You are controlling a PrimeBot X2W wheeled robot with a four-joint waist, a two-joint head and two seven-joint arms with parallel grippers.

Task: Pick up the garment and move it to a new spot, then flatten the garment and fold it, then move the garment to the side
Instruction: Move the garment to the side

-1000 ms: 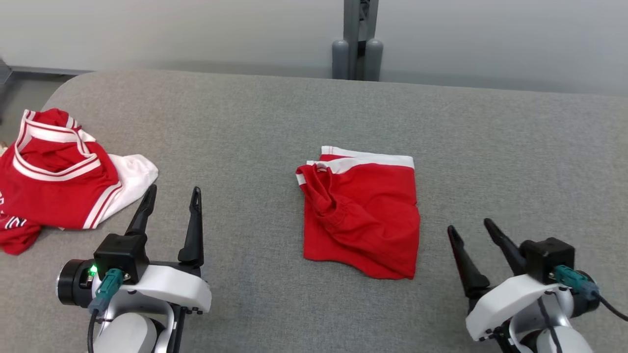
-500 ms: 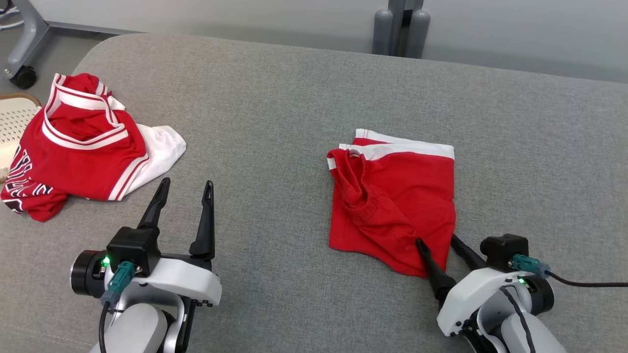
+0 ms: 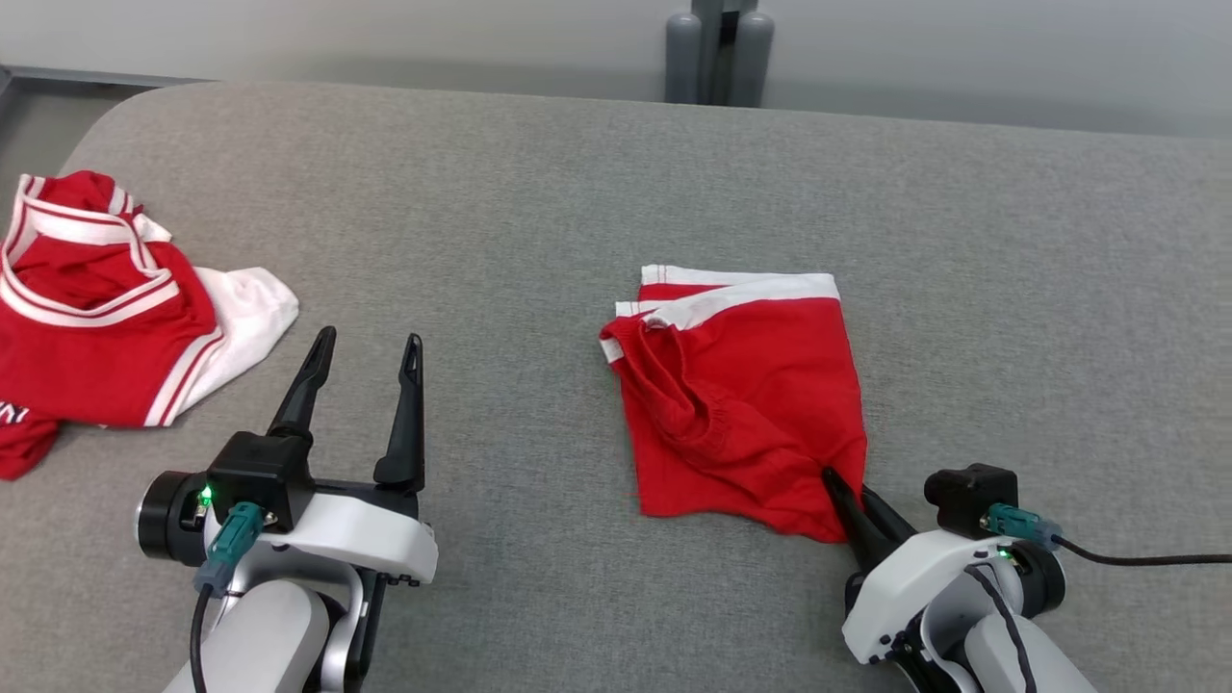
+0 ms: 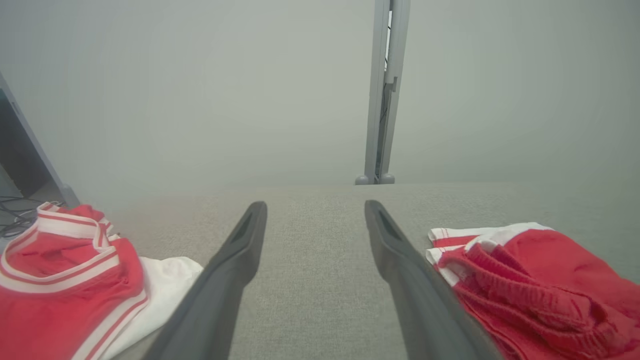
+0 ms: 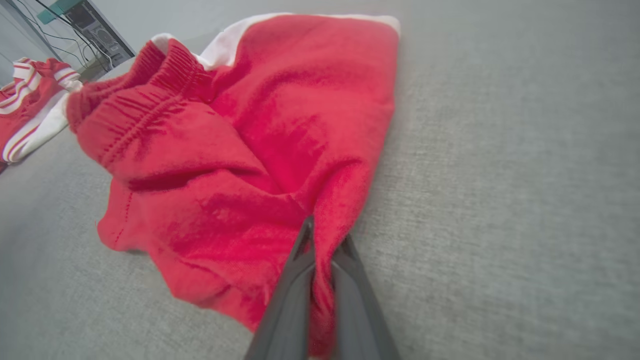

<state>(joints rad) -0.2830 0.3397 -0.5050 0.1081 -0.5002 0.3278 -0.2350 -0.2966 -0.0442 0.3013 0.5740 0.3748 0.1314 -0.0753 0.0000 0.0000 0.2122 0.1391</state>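
The garment (image 3: 736,395) is a pair of red shorts with white trim, lying folded in the middle of the grey padded surface (image 3: 539,192). My right gripper (image 3: 845,486) is shut on the garment's near right corner. In the right wrist view the red cloth (image 5: 250,140) is pinched between the closed fingers of the right gripper (image 5: 326,235). My left gripper (image 3: 371,337) stands open over bare surface, left of the shorts and holding nothing. The left wrist view has the left gripper (image 4: 315,206) spread wide, with the garment (image 4: 540,285) at its right.
A crumpled red and white jersey (image 3: 87,318) lies at the surface's left edge, and is visible from the left wrist too (image 4: 65,270). A grey post (image 3: 707,48) stands behind the far edge. Bare grey surface lies right of the shorts.
My right gripper has moved down and leftward to the shorts' near right corner and closed on the cloth. The head camera has shifted. The left gripper stays open.
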